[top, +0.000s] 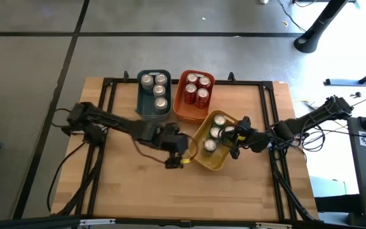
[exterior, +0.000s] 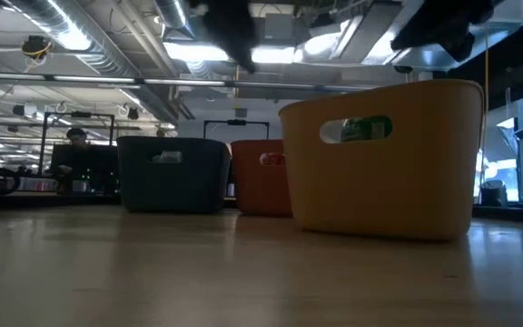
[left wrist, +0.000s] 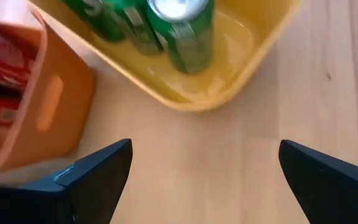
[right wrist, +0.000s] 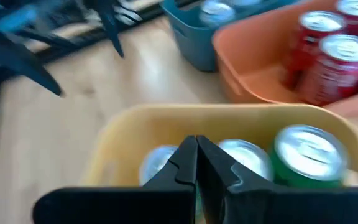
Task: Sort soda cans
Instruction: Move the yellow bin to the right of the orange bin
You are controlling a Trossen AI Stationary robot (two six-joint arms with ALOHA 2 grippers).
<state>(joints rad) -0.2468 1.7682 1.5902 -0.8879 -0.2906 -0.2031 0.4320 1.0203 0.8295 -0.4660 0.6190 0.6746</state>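
1. We count four silver cans [top: 154, 90] in the blue-grey bin [top: 142, 107].
2. Four red cans [top: 197, 88] fill the orange bin [top: 178, 107].
3. Four green cans [top: 216, 131] sit in the yellow bin [top: 199, 158].
4. Left gripper [top: 182, 154] gapes empty beside it; right gripper [top: 232, 136] is closed above.

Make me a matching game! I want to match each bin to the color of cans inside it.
Bins:
1. blue-grey bin
2. orange bin
3. yellow bin

Cans:
A. green cans
B. silver cans
C. red cans

Pairs: 1-B, 2-C, 3-A
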